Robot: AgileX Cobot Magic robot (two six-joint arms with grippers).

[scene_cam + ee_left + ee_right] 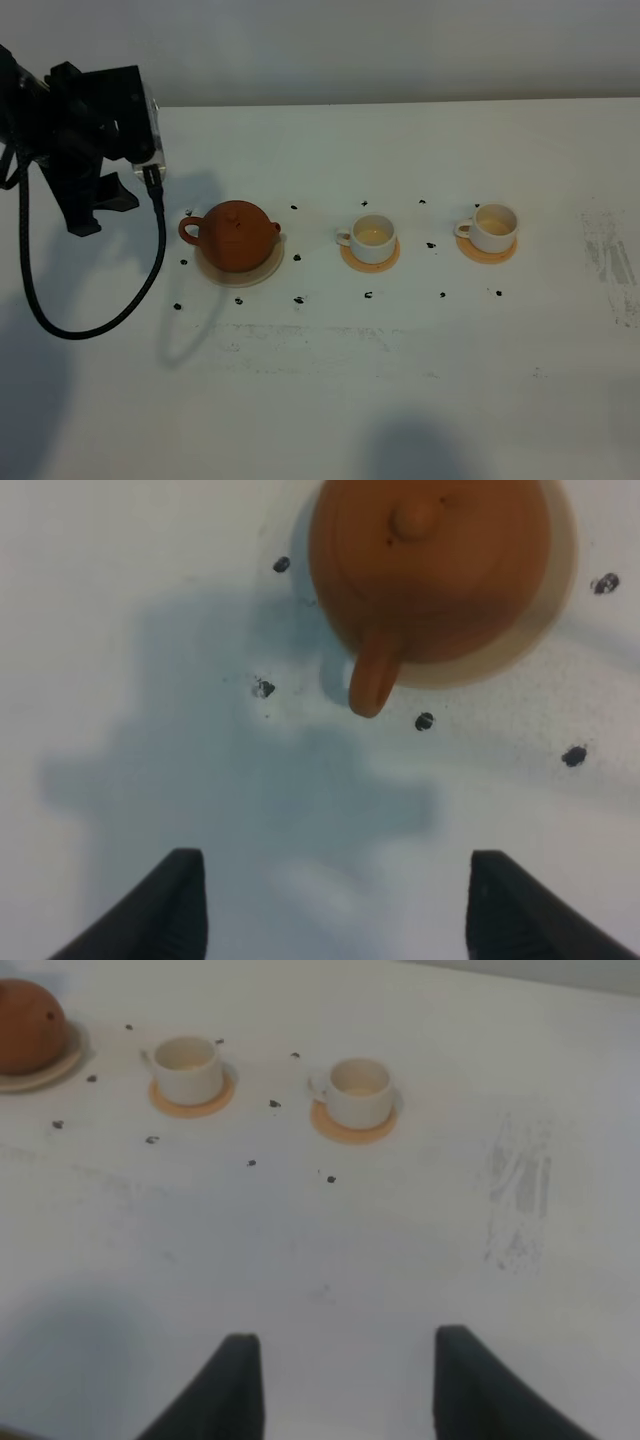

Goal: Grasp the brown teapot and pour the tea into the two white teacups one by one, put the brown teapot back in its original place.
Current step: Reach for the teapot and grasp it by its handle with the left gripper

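Note:
The brown teapot stands upright on its beige saucer, lid on, loop handle pointing left. Two white teacups sit on orange-tan coasters to its right; their insides look pale yellow. My left gripper hangs left of the teapot, apart from it. In the left wrist view it is open and empty, with the teapot and its handle ahead. My right gripper is open and empty, well short of the cups. It is out of the high view.
Small black specks dot the white table around the teapot and cups. A black cable loops from the left arm over the table's left side. Grey scuff marks lie at the far right. The table's back edge runs behind the cups.

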